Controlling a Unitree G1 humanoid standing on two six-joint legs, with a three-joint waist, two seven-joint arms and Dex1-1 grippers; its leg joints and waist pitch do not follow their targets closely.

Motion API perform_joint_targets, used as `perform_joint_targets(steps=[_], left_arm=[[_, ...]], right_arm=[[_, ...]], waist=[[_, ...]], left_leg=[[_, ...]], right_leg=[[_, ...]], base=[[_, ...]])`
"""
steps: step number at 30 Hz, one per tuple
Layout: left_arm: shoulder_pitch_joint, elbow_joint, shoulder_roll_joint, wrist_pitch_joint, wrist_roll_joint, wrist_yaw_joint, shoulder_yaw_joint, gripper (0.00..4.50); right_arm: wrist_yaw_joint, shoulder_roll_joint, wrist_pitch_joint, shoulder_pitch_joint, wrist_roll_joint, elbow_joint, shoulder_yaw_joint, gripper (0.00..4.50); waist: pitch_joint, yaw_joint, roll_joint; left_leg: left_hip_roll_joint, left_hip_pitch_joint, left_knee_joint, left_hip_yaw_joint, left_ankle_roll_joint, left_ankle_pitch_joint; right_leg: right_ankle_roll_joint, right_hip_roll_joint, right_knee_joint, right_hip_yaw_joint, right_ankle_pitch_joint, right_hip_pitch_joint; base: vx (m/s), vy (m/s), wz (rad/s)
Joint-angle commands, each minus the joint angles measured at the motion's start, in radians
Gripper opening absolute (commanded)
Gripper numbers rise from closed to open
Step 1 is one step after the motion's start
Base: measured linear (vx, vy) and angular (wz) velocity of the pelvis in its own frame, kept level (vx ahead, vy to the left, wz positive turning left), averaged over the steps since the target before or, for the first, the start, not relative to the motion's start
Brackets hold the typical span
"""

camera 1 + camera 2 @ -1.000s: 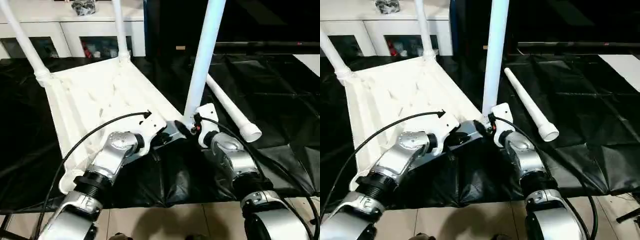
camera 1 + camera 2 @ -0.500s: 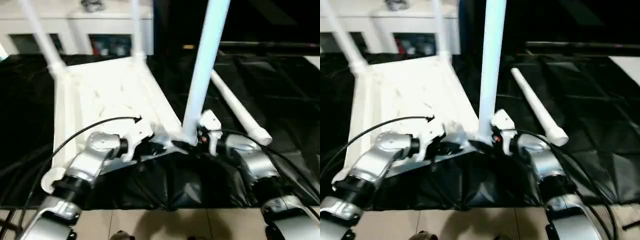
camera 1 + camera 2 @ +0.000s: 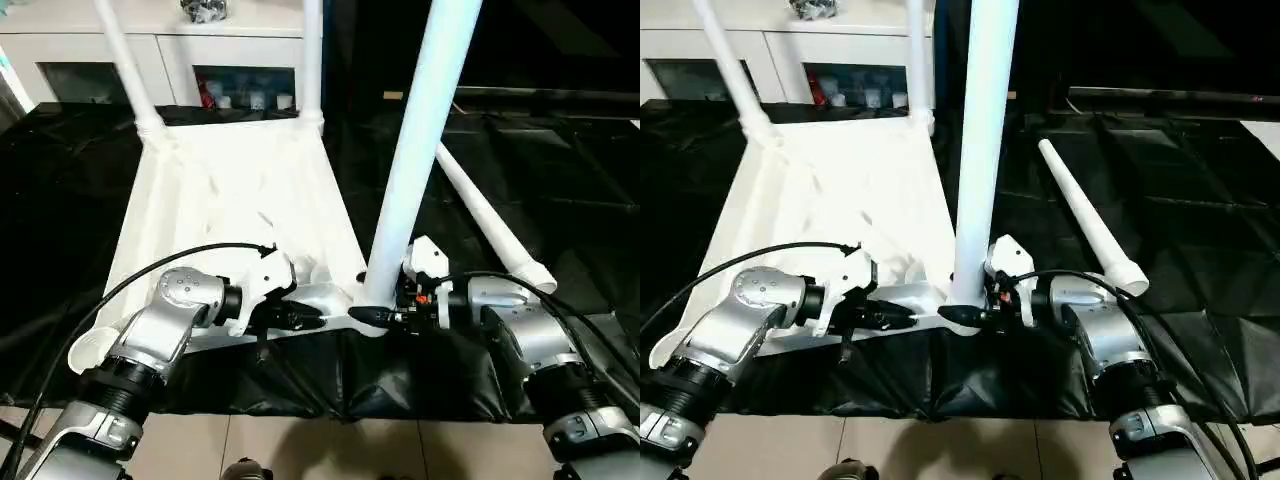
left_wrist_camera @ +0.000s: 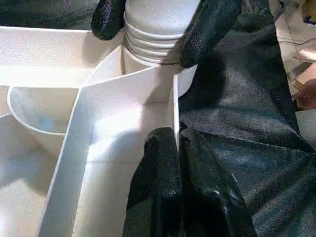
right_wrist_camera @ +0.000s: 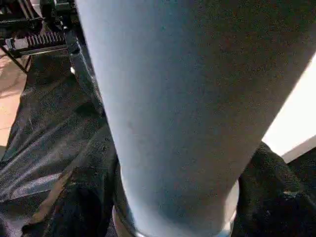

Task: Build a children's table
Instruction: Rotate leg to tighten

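Note:
The white tabletop lies upside down on a black sheet, ribs up. Two white legs stand in its far corner sockets. A third leg rises from the near right corner socket, its ribbed foot at the socket's mouth. My right gripper is shut on that foot, one finger on each side. My left gripper is shut on the tabletop's near rim, just beside that corner. A fourth leg lies loose on the sheet to the right.
A white glass-door cabinet stands behind the tabletop. The black sheet covers a raised table under it, with tile at its near edge. The near left corner socket has nothing in it.
The camera has swung, shifting the whole picture. Both grippers keep their holds at the near right corner; the right wrist now lies flatter beside the leg's foot.

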Motion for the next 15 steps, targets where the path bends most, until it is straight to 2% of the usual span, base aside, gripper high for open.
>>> perform_joint_targets(steps=[1, 4, 6, 8, 9, 10, 11, 12, 13, 15], left_arm=[[-0.012, -0.058, -0.015, -0.004, -0.034, -0.014, -0.012, 0.00], [-0.014, -0.052, -0.031, 0.002, -0.028, 0.023, -0.002, 0.00], [-0.032, -0.022, -0.069, 0.006, -0.005, 0.117, 0.017, 0.00], [-0.056, 0.012, -0.116, 0.026, 0.020, 0.227, 0.038, 0.00], [-0.070, 0.028, -0.142, 0.034, 0.034, 0.286, 0.045, 0.00], [-0.079, 0.039, -0.160, 0.043, 0.046, 0.331, 0.050, 0.00], [-0.087, 0.048, -0.176, 0.052, 0.056, 0.371, 0.055, 0.00], [-0.098, 0.056, -0.207, 0.076, 0.064, 0.434, 0.065, 0.00], [-0.107, 0.059, -0.237, 0.105, 0.074, 0.504, 0.078, 0.00], [-0.111, 0.058, -0.257, 0.126, 0.080, 0.546, 0.086, 0.00]], right_arm=[[0.033, 0.007, 0.015, 0.007, 0.018, -0.041, 0.032, 2.76], [0.017, 0.016, 0.033, 0.018, 0.017, -0.050, 0.036, 2.73], [-0.114, 0.061, 0.017, 0.008, -0.027, -0.004, 0.021, 2.72], [-0.279, 0.118, 0.006, -0.017, -0.071, 0.072, -0.001, 2.72], [-0.361, 0.150, 0.001, -0.033, -0.086, 0.117, -0.013, 2.72], [-0.412, 0.173, -0.002, -0.044, -0.091, 0.146, -0.020, 2.72], [-0.452, 0.192, -0.005, -0.053, -0.094, 0.168, -0.027, 2.72], [-0.533, 0.231, -0.001, -0.074, -0.094, 0.210, -0.044, 2.72], [-0.610, 0.265, 0.005, -0.098, -0.091, 0.248, -0.063, 2.72], [-0.666, 0.286, 0.010, -0.116, -0.090, 0.276, -0.075, 2.72]], waist=[[-0.077, -0.005, -0.005], [-0.077, -0.003, -0.006], [-0.077, -0.005, -0.006], [-0.075, -0.015, -0.011], [-0.074, -0.019, -0.008], [-0.073, -0.026, -0.009], [-0.072, -0.035, -0.011], [-0.073, -0.036, -0.011], [-0.071, -0.043, -0.008], [-0.075, -0.052, -0.007]], left_leg=[[0.011, 0.021, -0.077, 0.005, 0.020, -0.334], [0.011, 0.022, -0.076, 0.006, 0.021, -0.330], [0.012, 0.020, -0.077, 0.005, 0.018, -0.329], [0.006, 0.018, -0.077, 0.005, -0.002, -0.325], [0.004, 0.021, -0.078, 0.001, -0.014, -0.345], [0.003, 0.019, -0.078, 0.001, -0.019, -0.354], [0.000, 0.019, -0.078, -0.002, -0.023, -0.371], [-0.001, 0.019, -0.077, -0.003, -0.020, -0.372], [0.000, 0.016, -0.078, -0.003, -0.016, -0.373], [-0.003, 0.020, -0.075, -0.004, -0.012, -0.381]], right_leg=[[-0.178, -0.022, -0.071, 0.025, -0.385, 0.056], [-0.177, -0.022, -0.072, 0.026, -0.380, 0.054], [-0.177, -0.022, -0.070, 0.025, -0.379, 0.054], [-0.164, -0.024, -0.074, 0.024, -0.413, 0.053], [-0.147, -0.026, -0.080, 0.020, -0.468, 0.053], [-0.139, -0.025, -0.082, 0.018, -0.491, 0.052], [-0.117, -0.025, -0.088, 0.014, -0.532, 0.055], [-0.107, -0.026, -0.091, 0.012, -0.546, 0.056], [-0.101, -0.026, -0.095, 0.013, -0.549, 0.053], [-0.102, -0.023, -0.099, 0.009, -0.549, 0.050]], base=[[0.000, 0.000, 0.00], [0.000, 0.000, 0.00], [0.000, 0.000, 0.00], [0.000, 0.000, 0.00], [0.000, 0.000, 0.00], [0.000, 0.000, 0.00], [0.000, 0.000, 0.00], [0.000, 0.000, 0.00], [0.000, 0.000, 0.00], [0.000, 0.000, 0.00]])
